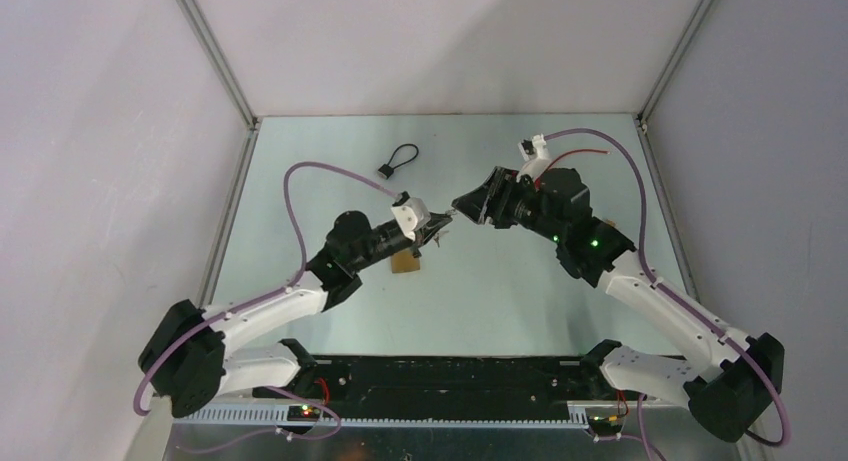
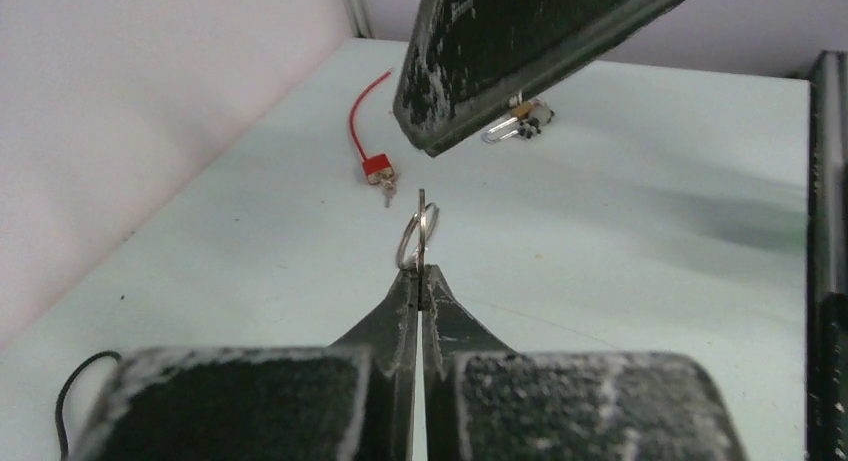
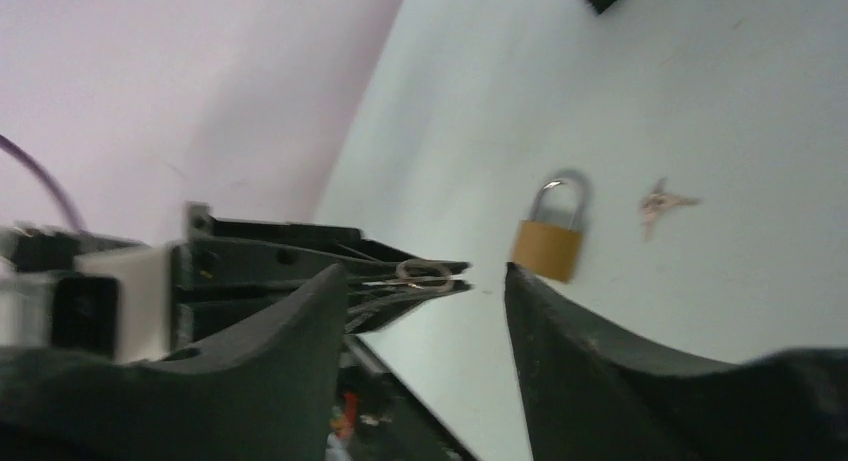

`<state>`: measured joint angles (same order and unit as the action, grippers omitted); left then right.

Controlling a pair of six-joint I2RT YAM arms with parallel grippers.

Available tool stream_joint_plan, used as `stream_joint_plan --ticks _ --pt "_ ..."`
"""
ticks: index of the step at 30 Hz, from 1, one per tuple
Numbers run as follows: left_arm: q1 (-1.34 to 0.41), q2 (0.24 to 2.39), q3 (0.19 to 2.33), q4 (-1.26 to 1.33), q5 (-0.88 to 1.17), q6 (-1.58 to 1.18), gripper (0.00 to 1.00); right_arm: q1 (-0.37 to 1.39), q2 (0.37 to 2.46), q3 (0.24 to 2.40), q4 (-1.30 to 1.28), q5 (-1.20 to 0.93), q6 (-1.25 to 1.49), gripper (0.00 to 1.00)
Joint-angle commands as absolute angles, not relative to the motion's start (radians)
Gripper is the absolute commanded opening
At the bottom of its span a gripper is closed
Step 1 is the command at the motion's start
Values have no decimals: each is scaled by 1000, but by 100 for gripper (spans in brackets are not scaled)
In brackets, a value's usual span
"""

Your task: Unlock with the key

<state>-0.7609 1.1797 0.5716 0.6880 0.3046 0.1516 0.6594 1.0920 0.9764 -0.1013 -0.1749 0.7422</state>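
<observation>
Two arms reach up from the bottom edge of the top view and meet tip to tip near mid-frame. The left gripper (image 1: 440,227) is pinched tight, its jaws pressed flat together on a key (image 2: 421,231). The key stands edge-on in the left wrist view with a wire ring (image 2: 402,243) looped through its head. How much of the blade sits inside the pinch is hard to make out from that angle.

Just beyond, the right gripper (image 3: 422,279) is spread wide and holds nothing. Its two fingers (image 3: 310,321) flank the ring and the left arm's tips.

On the table (image 1: 520,301), under the left gripper, lies a brass padlock (image 3: 548,243), its silver shackle pointing toward the top of the right wrist frame. A small bunch of loose keys (image 3: 662,203) lies just to its right.

Farther off, a red lock (image 2: 376,167) with a red cable sits upper centre in the left wrist view. A black cable lock (image 1: 395,161) lies near the back wall in the top view.
</observation>
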Motion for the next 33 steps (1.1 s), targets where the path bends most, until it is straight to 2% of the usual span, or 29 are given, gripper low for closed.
stream_joint_plan --ticks 1,5,8,14,22,33 --pt "-758 1110 735 251 440 236 0 641 1041 1026 -215 -240 393 68" --pt "-756 1119 883 -126 531 299 0 648 1005 1051 -305 -305 83 71" --pt "-754 1142 970 -376 579 323 0 664 997 1052 -334 -367 -30 71" --pt "-756 1184 1111 -629 636 319 0 736 1017 1051 -327 -471 -171 63" --pt "-756 1173 1156 -705 644 296 0 796 1059 1008 -203 -525 -149 62" --pt "-755 1136 1157 -707 658 294 0 818 1117 963 -110 -570 -109 55"
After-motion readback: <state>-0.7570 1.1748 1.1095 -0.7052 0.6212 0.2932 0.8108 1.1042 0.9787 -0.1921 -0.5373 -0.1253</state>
